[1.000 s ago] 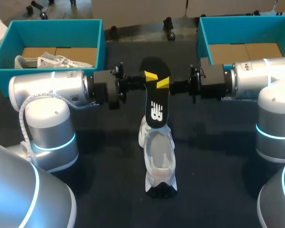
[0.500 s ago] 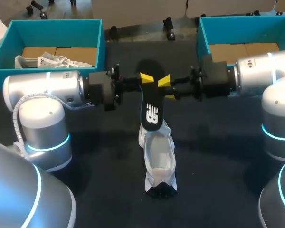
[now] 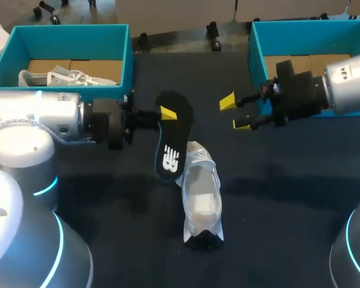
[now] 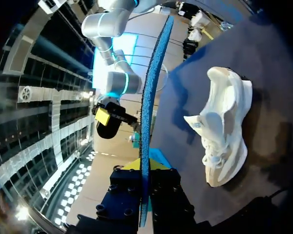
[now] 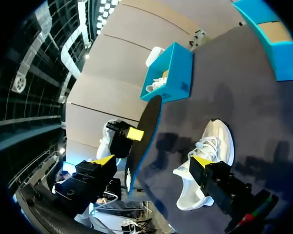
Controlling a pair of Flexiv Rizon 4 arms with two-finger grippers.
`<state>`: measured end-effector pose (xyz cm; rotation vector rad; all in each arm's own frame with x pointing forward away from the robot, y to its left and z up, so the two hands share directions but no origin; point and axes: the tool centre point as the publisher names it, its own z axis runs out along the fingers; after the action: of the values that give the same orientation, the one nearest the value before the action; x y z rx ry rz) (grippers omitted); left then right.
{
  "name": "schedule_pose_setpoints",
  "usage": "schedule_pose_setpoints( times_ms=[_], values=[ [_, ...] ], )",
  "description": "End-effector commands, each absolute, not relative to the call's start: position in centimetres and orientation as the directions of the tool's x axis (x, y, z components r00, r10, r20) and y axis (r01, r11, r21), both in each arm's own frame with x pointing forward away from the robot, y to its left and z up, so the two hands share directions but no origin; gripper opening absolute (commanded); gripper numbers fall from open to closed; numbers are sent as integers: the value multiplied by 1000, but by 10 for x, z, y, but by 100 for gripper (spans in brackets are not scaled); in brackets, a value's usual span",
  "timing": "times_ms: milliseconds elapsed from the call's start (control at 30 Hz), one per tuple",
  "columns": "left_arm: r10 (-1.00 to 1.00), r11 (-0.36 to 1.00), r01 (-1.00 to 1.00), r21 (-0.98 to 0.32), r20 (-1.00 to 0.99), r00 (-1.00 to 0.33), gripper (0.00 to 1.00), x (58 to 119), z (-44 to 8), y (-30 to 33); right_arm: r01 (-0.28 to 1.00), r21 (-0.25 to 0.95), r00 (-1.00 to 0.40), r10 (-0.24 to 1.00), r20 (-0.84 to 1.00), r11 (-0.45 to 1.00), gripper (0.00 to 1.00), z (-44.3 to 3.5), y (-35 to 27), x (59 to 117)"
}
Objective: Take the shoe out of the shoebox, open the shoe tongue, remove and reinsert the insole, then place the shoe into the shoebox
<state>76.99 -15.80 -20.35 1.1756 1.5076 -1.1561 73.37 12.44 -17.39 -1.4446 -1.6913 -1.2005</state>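
1. My left hand [image 3: 166, 114] is pinching the black insole [image 3: 171, 143] near its upper end. The left wrist view shows the insole [image 4: 147, 122] edge-on, clamped between both fingers.
2. The insole hangs tilted, just beside the far end of the white shoe [image 3: 200, 193], on its left. I cannot tell whether its lower end touches the shoe or the surface [image 3: 276, 198].
3. The shoe lies out of any box, upright on its sole on the dark surface, opening upward and lengthwise toward me.
4. My right hand [image 3: 235, 113] is spread and holds nothing. It hangs beyond the shoe and to its right, apart from the insole.
5. The left shoebox [image 3: 121, 60] stands beyond the shoe to the left, with a second shoe [image 3: 63, 77] inside.
6. The right shoebox [image 3: 256, 48] stands beyond the shoe to the right; its cardboard floor shows.
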Motion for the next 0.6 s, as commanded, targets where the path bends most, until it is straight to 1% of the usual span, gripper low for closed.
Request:
schedule_pose_setpoints(
  times_ms=[33, 233, 267, 300, 333, 400, 433, 500, 533, 600],
  values=[
    [221, 123, 983, -139, -961, -164, 0, 762, -190, -141, 969, 249, -223, 425, 877, -6, 100, -171, 118, 729],
    [227, 111, 984, -139, -960, -161, 0, 755, -191, -144, 969, 249, -223, 425, 877, -6, 100, -171, 118, 729],
    [239, 106, 983, -150, -956, -172, 0, 749, -191, -146, 965, 255, -247, 492, 835, 52, 100, -166, 118, 730],
    [246, 104, 983, -150, -954, -172, 0, 744, -191, -146, 950, 285, -308, 514, 801, 125, 100, -163, 119, 731],
    [252, 97, 981, -166, -950, -185, 0, 740, -191, -146, 926, 334, -375, 522, 766, 175, 100, -160, 118, 729],
    [270, 94, 979, -179, -942, -198, 0, 733, -189, -145, 886, 386, -464, 532, 709, 259, 100, -161, 113, 724],
    [282, 96, 977, -190, -936, -210, 0, 729, -188, -144, 841, 438, -541, 509, 669, 318, 100, -160, 111, 720],
    [297, 91, 976, -195, -930, -214, 0, 722, -186, -141, 802, 471, -598, 489, 636, 368, 100, -163, 104, 715],
    [306, 95, 976, -198, -927, -218, 0, 717, -184, -139, 758, 499, -652, 463, 600, 421, 100, -165, 100, 712],
    [321, 91, 971, -222, -916, -239, 0, 708, -181, -135, 720, 512, -693, 449, 564, 468, 100, -168, 93, 708]
  ],
)
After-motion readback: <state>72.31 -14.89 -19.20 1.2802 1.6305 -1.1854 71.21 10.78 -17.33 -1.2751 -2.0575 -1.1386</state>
